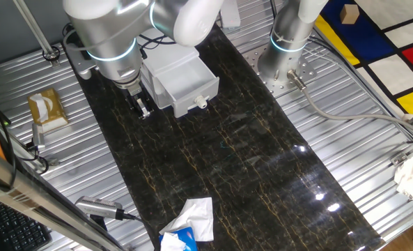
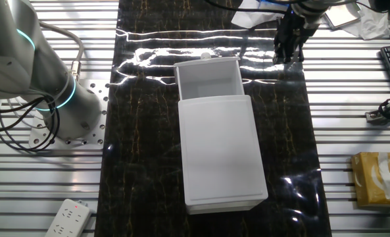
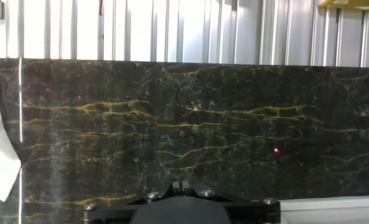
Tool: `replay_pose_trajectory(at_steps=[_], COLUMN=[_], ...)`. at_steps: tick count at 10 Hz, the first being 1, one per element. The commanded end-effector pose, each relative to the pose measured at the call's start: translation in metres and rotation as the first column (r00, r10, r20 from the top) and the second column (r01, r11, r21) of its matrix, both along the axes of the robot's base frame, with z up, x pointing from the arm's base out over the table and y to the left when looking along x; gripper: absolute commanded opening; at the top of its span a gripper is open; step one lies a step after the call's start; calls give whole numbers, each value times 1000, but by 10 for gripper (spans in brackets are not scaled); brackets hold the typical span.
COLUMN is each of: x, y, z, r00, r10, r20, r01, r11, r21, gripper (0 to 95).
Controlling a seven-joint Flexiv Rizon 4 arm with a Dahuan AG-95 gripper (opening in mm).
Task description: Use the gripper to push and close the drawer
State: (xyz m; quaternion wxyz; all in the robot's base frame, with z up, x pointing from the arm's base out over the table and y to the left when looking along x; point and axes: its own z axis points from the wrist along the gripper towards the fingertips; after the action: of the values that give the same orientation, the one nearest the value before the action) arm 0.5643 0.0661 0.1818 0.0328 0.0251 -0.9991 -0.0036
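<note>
The white drawer [image 1: 180,81] stands pulled out of its small white cabinet [image 2: 221,151], with its round knob [image 1: 201,102] on the front panel. In the other fixed view the open tray [image 2: 208,80] is empty and the knob [image 2: 206,57] faces the far end. The black gripper [image 1: 142,106] hangs well above the dark marble table, beside the drawer's side and apart from it. It also shows in the other fixed view [image 2: 288,49], right of the drawer front. In the hand view the fingertips [image 3: 180,185] are pressed together with nothing between them.
The second arm's silver base [image 1: 286,56] stands at the back right. A crumpled white tissue [image 1: 192,219] lies at the near end of the marble. A brown tissue box [image 1: 47,108] sits on the metal slats at left. A power strip [image 2: 66,217] lies near the corner.
</note>
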Motion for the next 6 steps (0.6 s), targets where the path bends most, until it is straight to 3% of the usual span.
replay_pose_trajectory(at_steps=[1,6], x=[-1,-1], y=[0,0], z=[1,1], r00=[1000,1000], r10=[-3,-3], r20=[-10,-7], r01=[3,3], r11=[1000,1000], r21=[-3,-3], gripper=[0,0])
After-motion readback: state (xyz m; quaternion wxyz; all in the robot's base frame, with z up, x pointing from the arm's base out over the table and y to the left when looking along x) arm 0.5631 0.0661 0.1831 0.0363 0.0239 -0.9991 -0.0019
